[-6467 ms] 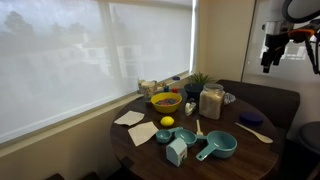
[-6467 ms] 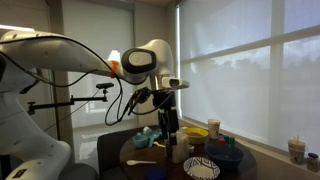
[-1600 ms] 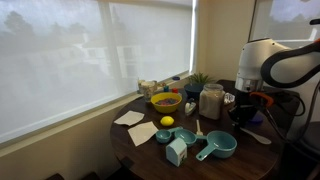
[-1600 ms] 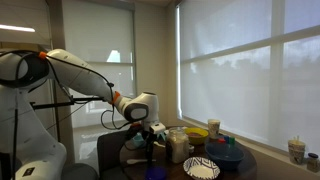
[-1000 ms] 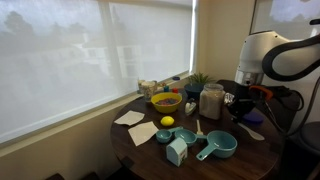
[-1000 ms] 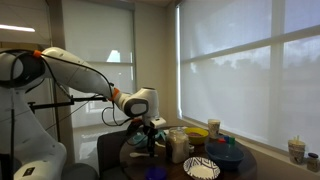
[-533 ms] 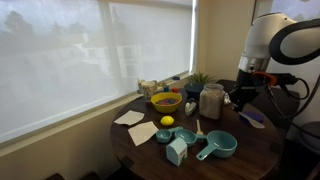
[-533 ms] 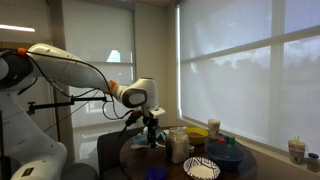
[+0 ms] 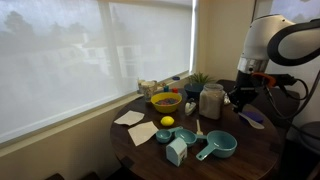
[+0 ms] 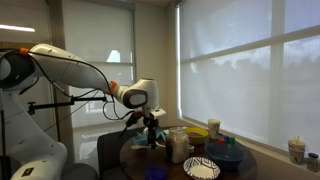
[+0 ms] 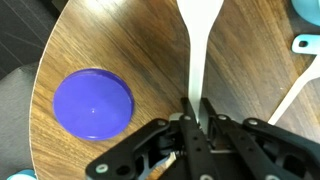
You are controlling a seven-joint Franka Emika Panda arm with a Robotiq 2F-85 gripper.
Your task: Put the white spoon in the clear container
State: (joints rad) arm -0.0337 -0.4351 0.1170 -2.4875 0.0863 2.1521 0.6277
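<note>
In the wrist view the white spoon [image 11: 194,55] runs straight up from my gripper [image 11: 193,106], which is shut on its handle. The spoon's bowl [image 11: 200,12] points away, above the wooden table. In both exterior views the gripper [image 9: 240,100] [image 10: 152,133] hangs above the table, just beside the clear container [image 9: 211,101] [image 10: 178,146]. The container stands upright with its lid on. The spoon is visible in the exterior views.
A purple lid [image 11: 93,104] [image 9: 252,117] lies flat under the gripper near the table's edge. Teal measuring cups [image 9: 216,147], a yellow bowl [image 9: 166,101], a lemon [image 9: 167,122] and paper napkins [image 9: 129,118] sit further along. A patterned plate [image 10: 201,168] lies near the front edge.
Over the last second the gripper has lifted from the table with the white spoon in it and shifted toward the container. In the last half second it has barely moved.
</note>
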